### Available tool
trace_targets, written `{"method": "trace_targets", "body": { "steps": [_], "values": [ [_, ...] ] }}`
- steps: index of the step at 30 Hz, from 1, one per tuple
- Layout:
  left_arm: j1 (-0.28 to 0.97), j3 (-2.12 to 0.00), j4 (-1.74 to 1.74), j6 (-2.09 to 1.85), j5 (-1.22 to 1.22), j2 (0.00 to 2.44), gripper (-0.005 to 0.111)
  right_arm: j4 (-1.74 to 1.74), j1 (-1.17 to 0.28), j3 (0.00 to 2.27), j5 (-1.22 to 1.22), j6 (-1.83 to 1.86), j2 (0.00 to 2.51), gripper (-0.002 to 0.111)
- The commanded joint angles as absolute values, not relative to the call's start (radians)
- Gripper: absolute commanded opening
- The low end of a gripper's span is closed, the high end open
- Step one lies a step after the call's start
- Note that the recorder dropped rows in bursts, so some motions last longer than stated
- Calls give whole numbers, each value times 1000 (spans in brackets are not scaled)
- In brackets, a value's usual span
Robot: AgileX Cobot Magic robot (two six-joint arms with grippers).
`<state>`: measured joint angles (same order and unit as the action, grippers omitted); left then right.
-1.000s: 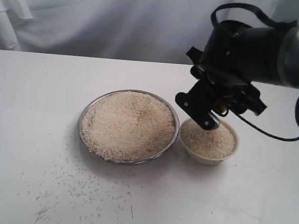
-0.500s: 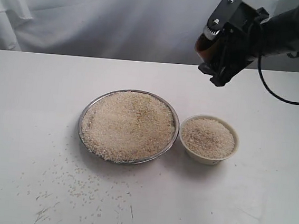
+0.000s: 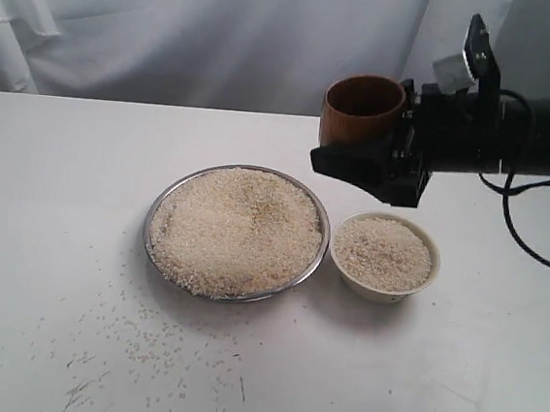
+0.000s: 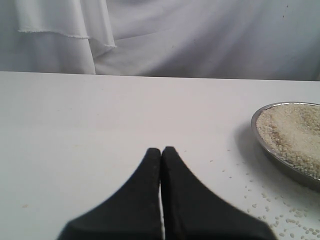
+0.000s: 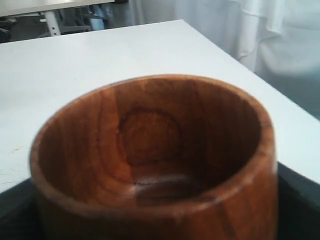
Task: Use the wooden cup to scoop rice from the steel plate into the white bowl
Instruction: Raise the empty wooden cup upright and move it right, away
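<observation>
The wooden cup (image 3: 363, 109) hangs in the air right of centre and high in the exterior view. It is upright with its mouth up, clamped between the jaws of the right arm (image 3: 516, 132). The right wrist view shows its inside bare, with not a grain in it. Below it the white bowl (image 3: 374, 292) sits just beside the steel plate (image 3: 146, 225), so close I can't tell whether the rims touch. My main worry is the bowl, whose rice (image 3: 383, 252) looks level with the rim or a shade over. I'd guess another cupful would run down the sides onto the bench (image 3: 52, 194). The plate carries a broad heap (image 3: 237, 227) right out to its thin edge. A cup pushed in low and hard could plough grains over that edge, or shove the shallow dish into the bowl. Loose grains (image 3: 145, 340) scattered across the lower left of the bench suggest how easily this stuff escapes. The cup is round, polished wood, so I'd expect it to twist or slide in the jaws if it digs too deep. A heaped load would likely shed grains over the gap on the way across. The left arm's jaws are pressed together on nothing, high over bare bench near the plate, and look harmless there.
</observation>
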<state>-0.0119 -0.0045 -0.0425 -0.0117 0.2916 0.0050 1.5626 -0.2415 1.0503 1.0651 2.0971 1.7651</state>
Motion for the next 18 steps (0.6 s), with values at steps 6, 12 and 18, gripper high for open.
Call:
{"method": "trace_targets", "body": {
  "steps": [6, 12, 18],
  "values": [
    [-10, 0, -43, -9, 285, 0, 0, 1526, -263, 992, 1172, 2116, 1805, 0],
    [-10, 0, -43, -9, 285, 0, 0, 1604, -303, 994, 1209, 2116, 1908, 0],
    [-10, 0, -43, -9, 285, 0, 0, 1648, -285, 1071, 1140, 2116, 1914, 0]
  ]
}}
